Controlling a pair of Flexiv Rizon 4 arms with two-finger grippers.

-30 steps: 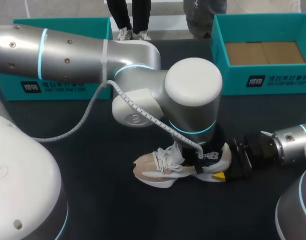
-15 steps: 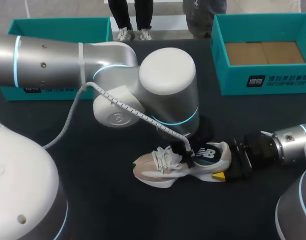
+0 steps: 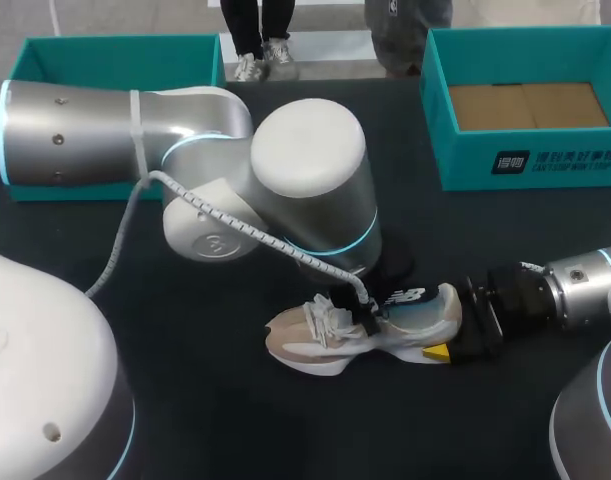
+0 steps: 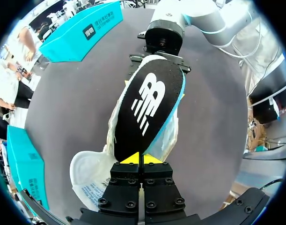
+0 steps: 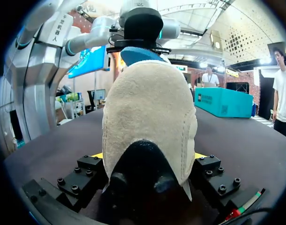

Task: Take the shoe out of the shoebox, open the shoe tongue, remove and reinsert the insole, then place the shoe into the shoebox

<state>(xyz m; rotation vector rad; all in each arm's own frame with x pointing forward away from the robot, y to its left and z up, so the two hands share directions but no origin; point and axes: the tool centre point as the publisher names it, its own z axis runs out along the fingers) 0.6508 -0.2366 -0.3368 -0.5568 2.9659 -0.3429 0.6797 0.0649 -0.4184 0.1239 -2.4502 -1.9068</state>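
Head view: the left gripper (image 4: 140,158), pinched shut on the insole (image 4: 147,103), is peeling it out of the shoe (image 3: 310,345), whose heel the right gripper (image 3: 447,328) is clamping on the table (image 3: 205,400), so removal is under way.

The shoe (image 3: 365,335) was set on the table (image 3: 235,420) before the centre, toe to the left, its heel clasped between the fingers of the right gripper (image 5: 147,157). The insole (image 4: 147,108) was laid along the shoe's opening, one end pinched by the left gripper (image 4: 139,158). The left box (image 3: 115,45) and the right box (image 3: 545,160) were placed at the far corners, well apart from the shoe.
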